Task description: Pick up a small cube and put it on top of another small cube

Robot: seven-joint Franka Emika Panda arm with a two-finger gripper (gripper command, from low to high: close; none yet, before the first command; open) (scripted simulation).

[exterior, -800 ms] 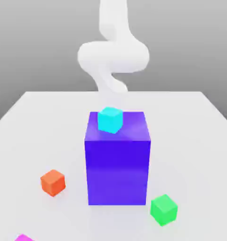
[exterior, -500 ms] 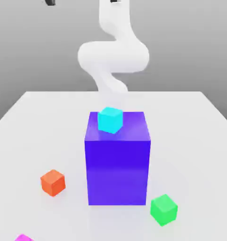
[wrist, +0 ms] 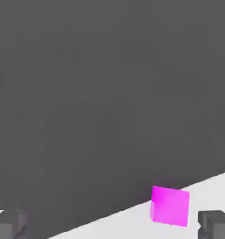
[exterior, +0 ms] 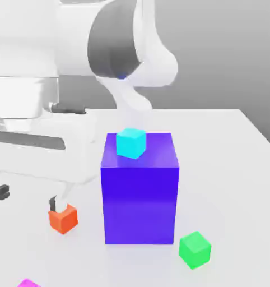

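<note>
The small magenta cube (exterior: 28, 283) lies on the white table at the exterior view's bottom left, partly cut off by the picture's edge. In the hand view this magenta cube (wrist: 169, 206) rests on the table near one fingertip (wrist: 216, 224), apart from it. My gripper (exterior: 28, 197) hangs open, low on the exterior view's left, above and behind the magenta cube, with nothing between its fingers (exterior: 1, 192). One finger stands just above the orange cube (exterior: 63, 218). In the hand view the gripper (wrist: 113, 226) is wide apart.
A tall blue block (exterior: 139, 190) stands mid-table with a cyan cube (exterior: 130, 142) on its top. A green cube (exterior: 195, 249) lies at its front right. The white arm and hand take up the exterior view's upper left.
The hand has swung down from above the picture into the exterior view's left foreground, close to the orange cube. No cube has moved.
</note>
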